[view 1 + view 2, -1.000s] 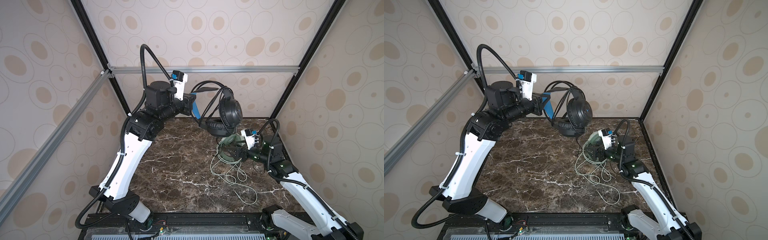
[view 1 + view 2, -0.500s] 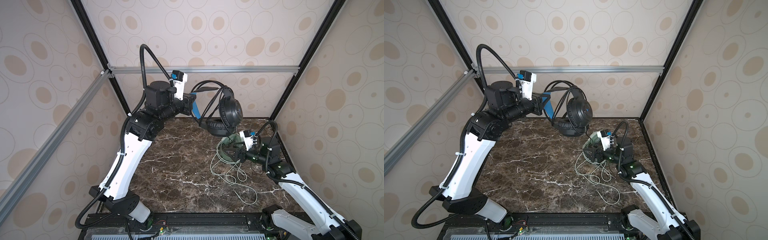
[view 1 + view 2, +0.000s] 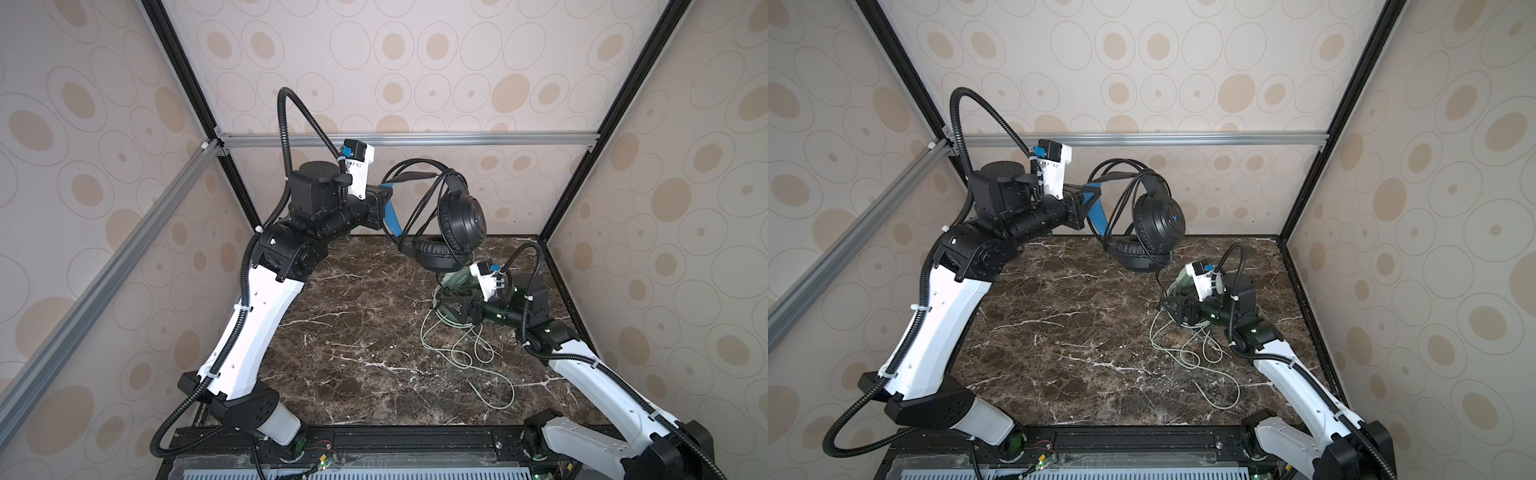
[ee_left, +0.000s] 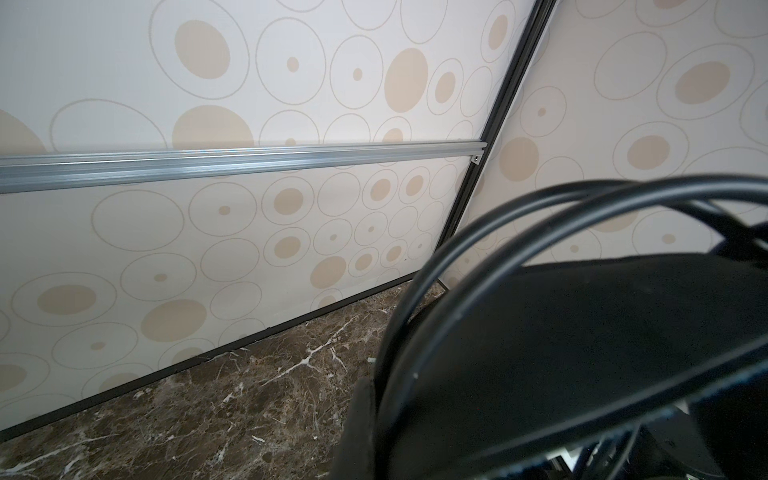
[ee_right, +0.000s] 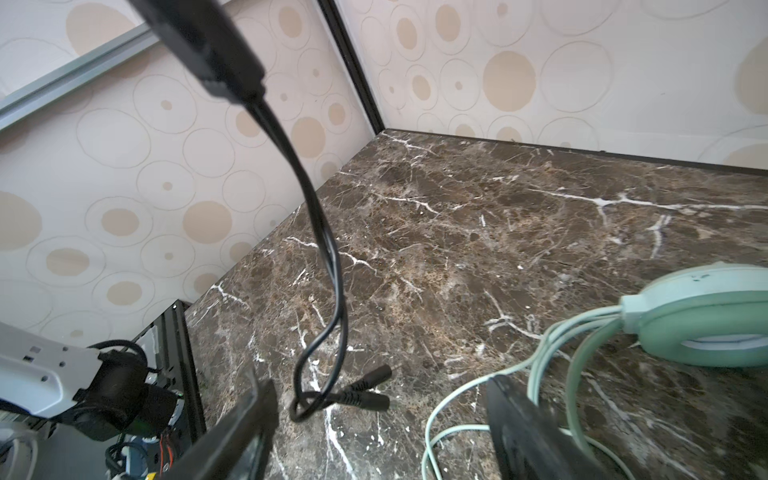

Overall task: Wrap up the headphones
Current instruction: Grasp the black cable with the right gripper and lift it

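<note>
High over the back of the table [image 3: 353, 332], the left gripper [image 3: 384, 197] is clamped tight on the blue-lined headband [image 3: 392, 216] of the black headphones [image 3: 461, 220]. They hang from it, one earcup upright and the other lying flat beneath; whether the lower cup touches the marble I cannot tell. The black cable [image 3: 415, 199] is looped several times over the headband and cups, and those loops fill the near side of the left wrist view. Its loose end hangs in the air and finishes in two plugs [image 5: 370, 386], which dangle above the marble between the spread fingers of the right gripper [image 5: 378, 386]. That gripper sits low near the back right corner, jaws wide apart and gripping nothing. The green headphones [image 3: 455, 279] lie on the table just beside it, below the hanging black pair in both top views. The green cable [image 3: 478, 353] sprawls unwound in loose loops toward the front, one strand passing close by a finger [image 5: 515, 419].
</note>
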`<state>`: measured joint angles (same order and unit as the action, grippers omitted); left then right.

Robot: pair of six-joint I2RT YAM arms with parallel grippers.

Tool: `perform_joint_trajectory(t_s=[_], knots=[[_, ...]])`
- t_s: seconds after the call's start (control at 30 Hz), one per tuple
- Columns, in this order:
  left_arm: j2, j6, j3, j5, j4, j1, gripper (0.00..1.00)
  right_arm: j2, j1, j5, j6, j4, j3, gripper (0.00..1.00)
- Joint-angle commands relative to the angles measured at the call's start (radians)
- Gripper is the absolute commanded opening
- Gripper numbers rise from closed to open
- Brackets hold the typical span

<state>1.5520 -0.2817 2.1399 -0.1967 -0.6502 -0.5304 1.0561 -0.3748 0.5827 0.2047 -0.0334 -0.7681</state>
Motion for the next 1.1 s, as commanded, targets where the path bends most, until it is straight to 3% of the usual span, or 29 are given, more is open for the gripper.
perform_joint_trajectory(t_s=[0.0, 0.27, 0.37, 0.47, 0.57, 0.7, 1.07], knots=[[-0.037, -0.053, 0.045, -0.017, 0.081, 0.010, 0.00, 0.013, -0.032, 0.018, 0.006, -0.031, 0.000, 0.81], [-0.043, -0.057, 0.045, -0.022, 0.093, 0.012, 0.00, 0.054, -0.036, -0.021, 0.019, -0.106, 0.018, 0.81], [-0.039, -0.060, 0.045, -0.029, 0.098, 0.012, 0.00, 0.103, -0.034, -0.020, 0.006, -0.131, 0.000, 0.76], [-0.037, -0.063, 0.046, -0.030, 0.104, 0.014, 0.00, 0.146, -0.034, -0.019, -0.006, -0.136, -0.023, 0.64], [-0.039, -0.068, 0.045, -0.027, 0.111, 0.015, 0.00, 0.157, -0.035, -0.030, -0.010, -0.160, -0.022, 0.39], [-0.040, -0.076, 0.039, -0.023, 0.117, 0.017, 0.00, 0.147, -0.034, -0.045, -0.032, -0.130, -0.023, 0.21], [-0.050, -0.078, 0.017, -0.016, 0.121, 0.027, 0.00, 0.083, -0.027, -0.160, -0.094, -0.016, -0.047, 0.02]])
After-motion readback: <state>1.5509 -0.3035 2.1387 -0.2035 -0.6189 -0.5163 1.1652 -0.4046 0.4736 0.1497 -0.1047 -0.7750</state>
